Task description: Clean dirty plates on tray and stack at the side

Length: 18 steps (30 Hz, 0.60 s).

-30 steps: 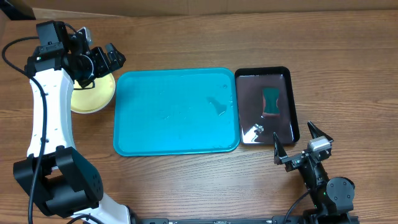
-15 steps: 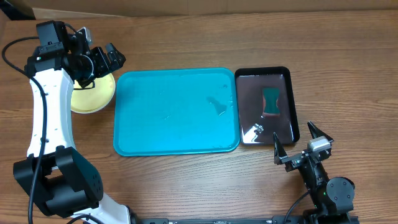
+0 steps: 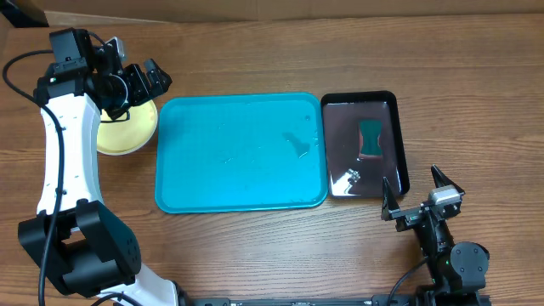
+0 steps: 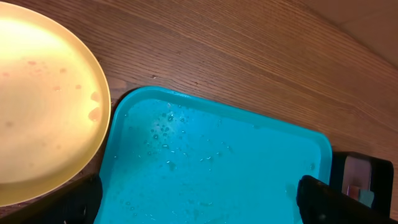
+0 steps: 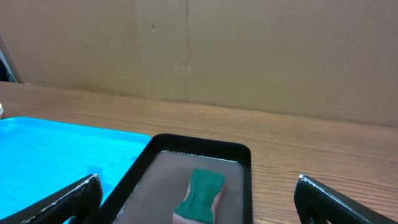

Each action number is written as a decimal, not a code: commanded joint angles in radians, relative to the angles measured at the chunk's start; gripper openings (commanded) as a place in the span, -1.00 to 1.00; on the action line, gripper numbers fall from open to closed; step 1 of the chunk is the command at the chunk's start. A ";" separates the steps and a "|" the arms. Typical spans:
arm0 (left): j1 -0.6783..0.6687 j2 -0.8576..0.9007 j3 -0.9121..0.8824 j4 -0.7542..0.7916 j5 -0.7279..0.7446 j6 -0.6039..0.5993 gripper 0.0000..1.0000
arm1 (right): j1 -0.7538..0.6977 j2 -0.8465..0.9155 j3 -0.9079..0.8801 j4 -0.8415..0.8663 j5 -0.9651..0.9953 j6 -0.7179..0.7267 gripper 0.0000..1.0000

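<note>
The yellow-green plate [image 3: 127, 132] is seen just beside the tray [image 3: 238, 157], off its left edge; no plate is seen on it; L gripper [image 3: 138, 75], jaws apart, is held over the plate, i.e. nearer arm; R gripper [image 3: 415, 189], likewise spread, is kept well apart, nr the sponge [image 3: 371, 138].

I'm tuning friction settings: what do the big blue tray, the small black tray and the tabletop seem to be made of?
Blue tray: likely plastic, smooth, slightly shiny; uniform colour, moulded rounded corners, droplets sitting on it.
Black tray: probably glossy plastic, possibly coated metal; its floor reflects like a mirror.
Tabletop: wood or wood-look laminate, matte; streaked brown grain.
</note>
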State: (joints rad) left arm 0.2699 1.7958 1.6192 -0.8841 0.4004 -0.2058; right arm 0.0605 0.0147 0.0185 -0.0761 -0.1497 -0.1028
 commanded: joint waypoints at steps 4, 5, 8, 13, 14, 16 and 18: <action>-0.003 0.002 0.006 0.001 0.003 0.019 1.00 | -0.004 -0.012 -0.011 0.006 0.002 -0.003 1.00; -0.003 0.002 0.006 0.001 0.003 0.019 1.00 | -0.004 -0.012 -0.011 0.006 0.002 -0.003 1.00; -0.003 0.002 0.006 0.001 0.003 0.019 0.99 | -0.004 -0.012 -0.011 0.006 0.002 -0.003 1.00; -0.003 0.002 0.006 0.001 0.003 0.019 0.99 | -0.004 -0.012 -0.011 0.006 0.002 -0.003 1.00; -0.003 0.002 0.006 0.001 0.003 0.019 1.00 | -0.004 -0.012 -0.011 0.006 0.002 -0.003 1.00; -0.003 0.002 0.005 0.001 -0.003 0.019 0.99 | -0.004 -0.012 -0.011 0.006 0.002 -0.003 1.00; -0.003 0.000 0.004 0.000 -0.027 0.019 1.00 | -0.004 -0.012 -0.011 0.006 0.002 -0.003 1.00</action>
State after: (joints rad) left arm 0.2699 1.7958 1.6192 -0.8845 0.3958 -0.2058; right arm 0.0605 0.0147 0.0185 -0.0753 -0.1497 -0.1051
